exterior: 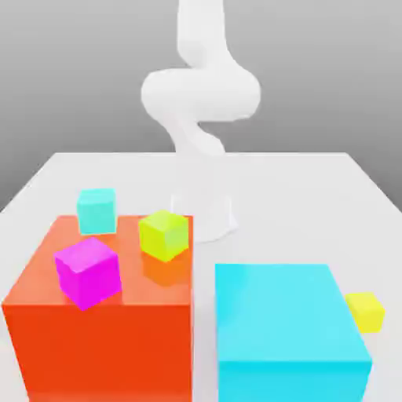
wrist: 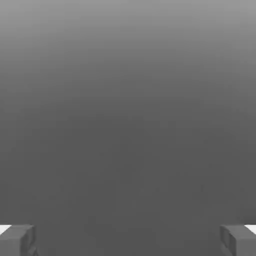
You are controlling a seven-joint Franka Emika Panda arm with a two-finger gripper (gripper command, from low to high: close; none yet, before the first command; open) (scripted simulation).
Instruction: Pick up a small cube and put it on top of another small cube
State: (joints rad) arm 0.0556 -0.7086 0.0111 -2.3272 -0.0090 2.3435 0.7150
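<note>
Four small cubes around two oversized blocks, with stacking as the assignment: a magenta cube (exterior: 88, 273) at the near edge of a large orange-red block (exterior: 102, 353), a lime cube (exterior: 164, 235) near the side facing the cyan block, and a turquoise cube (exterior: 97, 212) toward the far edge, all apparently resting on top; a yellow cube (exterior: 366, 312) just beside the large cyan block (exterior: 286, 310) and partly hidden behind it, at the exterior view's right; no cube stacked on another. Fingers (wrist: 27, 241) of the gripper (wrist: 127, 241) wide apart, with nothing between, probably to leave room for a cube on either side of the grip; white arm (exterior: 200, 94) upright above the pale table (exterior: 275, 180), judging by the pose well short of a grasp. Magenta and lime cubes turned at an angle to the block's edges; hence a likely need to rotate the wrist for flat contact on opposite faces. Which cube to lift and which to use as base, impossible to tell from the assignment; task apparently at its opening stage, with approach and alignment as the next demands. Possible trouble: a nudge over the edge for magenta, or a cramped approach to yellow, close against the cyan wall.
</note>
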